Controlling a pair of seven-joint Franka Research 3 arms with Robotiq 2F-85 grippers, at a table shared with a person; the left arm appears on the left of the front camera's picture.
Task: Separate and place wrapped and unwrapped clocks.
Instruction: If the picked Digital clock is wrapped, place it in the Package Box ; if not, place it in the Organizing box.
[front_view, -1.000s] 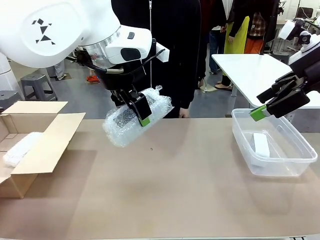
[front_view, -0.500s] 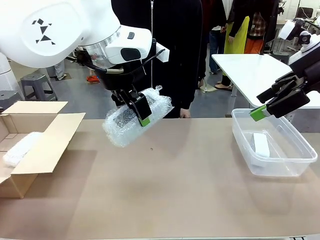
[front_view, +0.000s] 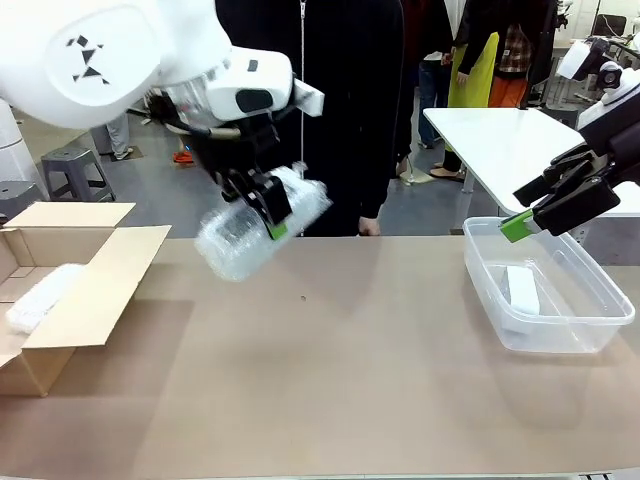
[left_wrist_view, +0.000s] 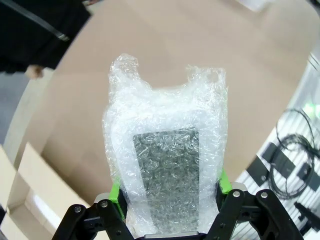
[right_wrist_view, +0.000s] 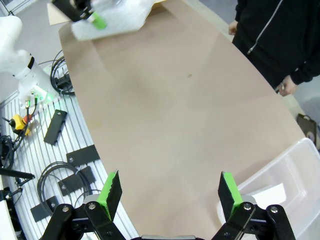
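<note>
A bubble-wrapped clock (front_view: 245, 240) hangs tilted above the table's far left part, with my left gripper (front_view: 270, 215) shut on it. From the left wrist the same bundle (left_wrist_view: 167, 150) shows a grey speckled panel between the green pads (left_wrist_view: 116, 192). Another wrapped bundle (front_view: 40, 297) lies in the open cardboard box (front_view: 95, 290) at the left. A plain white block (front_view: 522, 290) lies in the clear plastic bin (front_view: 590, 335) at the right. Above that bin's far rim my right gripper (front_view: 545, 205) stands open and holds nothing; its own view shows the gripper (right_wrist_view: 169, 192) over the table beside the bin (right_wrist_view: 300, 165).
A person in a black jacket (front_view: 330, 90) stands at the table's far edge, one hand (front_view: 368, 228) near it. The brown tabletop (front_view: 340, 370) is bare between box and bin. Cables and black parts (right_wrist_view: 60, 170) lie on the floor rack beside the table.
My left arm has carried the wrapped bundle a little to the left, turning it toward the cardboard box. The right arm has not moved.
</note>
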